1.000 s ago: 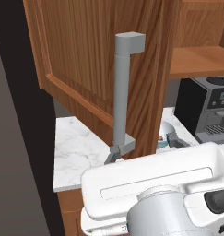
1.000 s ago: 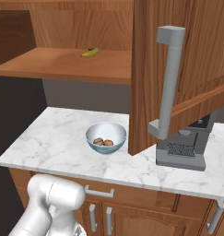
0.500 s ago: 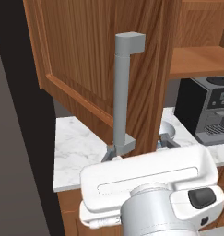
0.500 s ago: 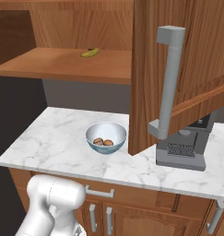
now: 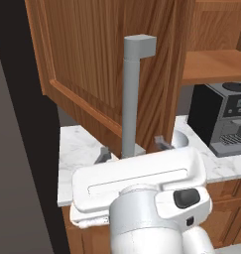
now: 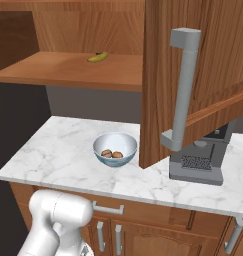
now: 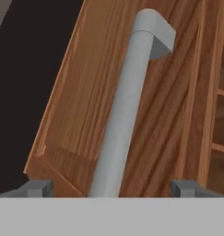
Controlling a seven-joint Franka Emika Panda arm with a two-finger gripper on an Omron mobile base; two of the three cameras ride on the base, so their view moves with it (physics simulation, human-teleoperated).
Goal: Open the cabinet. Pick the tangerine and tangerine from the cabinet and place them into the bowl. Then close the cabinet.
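The cabinet door [image 6: 213,60] stands swung open, its long grey bar handle [image 6: 183,95] facing me. My gripper [image 5: 133,149] is open, one finger on each side of the lower end of the handle [image 5: 131,104] without closing on it. In the hand view the handle [image 7: 122,115] runs up between my two fingertips [image 7: 37,188]. The bowl [image 6: 115,161] sits on the counter below the open shelf, and two small brown items [image 6: 107,153] [image 6: 118,154] lie side by side in it.
A small yellow-green fruit [image 6: 97,57] lies on the cabinet shelf [image 6: 68,70]. A dark coffee machine [image 6: 198,167] stands on the marble counter [image 6: 58,155] to the right, partly behind the door. Base cabinets with handles [image 6: 107,207] run below.
My hand has shifted a little to the left, so the handle now sits nearer the middle between the fingers. The door, bowl and fruit have not moved.
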